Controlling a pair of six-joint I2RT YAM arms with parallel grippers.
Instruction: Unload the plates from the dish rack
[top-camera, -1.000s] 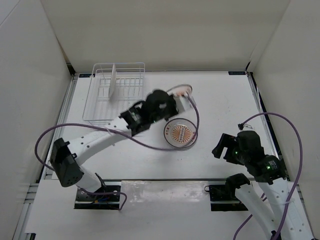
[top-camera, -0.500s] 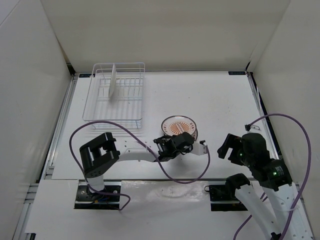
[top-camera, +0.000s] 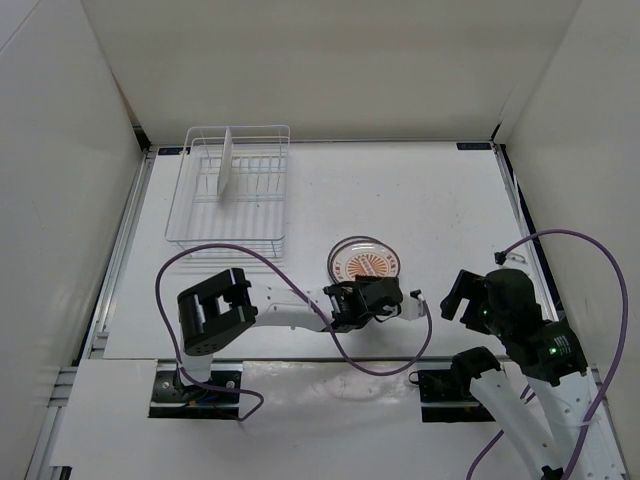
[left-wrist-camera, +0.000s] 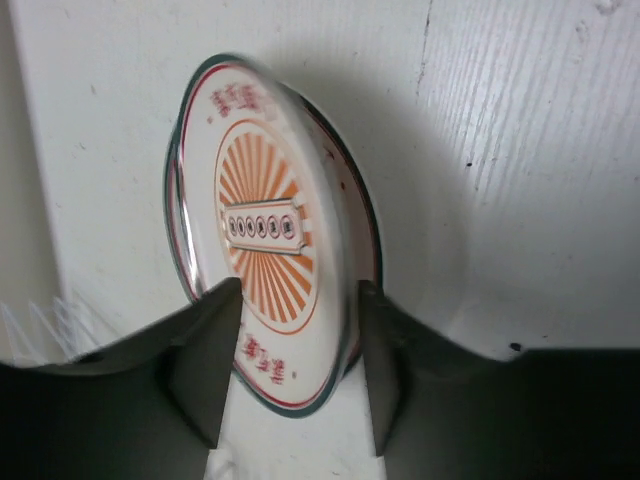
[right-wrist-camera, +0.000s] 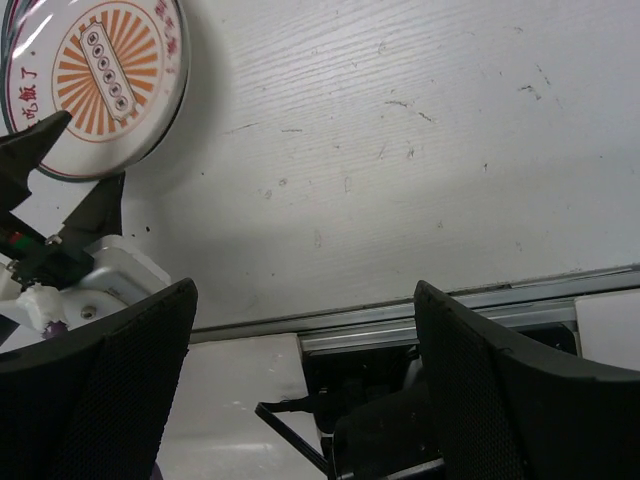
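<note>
An orange sunburst plate (top-camera: 365, 262) lies flat on the table, seemingly on top of another plate whose rim shows beneath it in the left wrist view. My left gripper (top-camera: 372, 283) is at its near edge, open. The plate's rim (left-wrist-camera: 300, 230) sits loosely between the two fingers (left-wrist-camera: 205, 370). The same plate (right-wrist-camera: 100, 80) shows at the top left of the right wrist view. One more plate (top-camera: 228, 165) stands on edge in the white wire dish rack (top-camera: 180, 205) at the back left. My right gripper (top-camera: 460, 295) hovers wide open and empty, to the right of the plates.
White walls enclose the table on three sides. A metal rail (right-wrist-camera: 450, 315) runs along the table's near edge below my right gripper. Purple cables (top-camera: 290, 262) loop over the table from both arms.
My left arm swung from near the rack down toward the near edge, bringing a plate onto the one lying on the table. Its jaws then opened. The right arm barely shifted.
</note>
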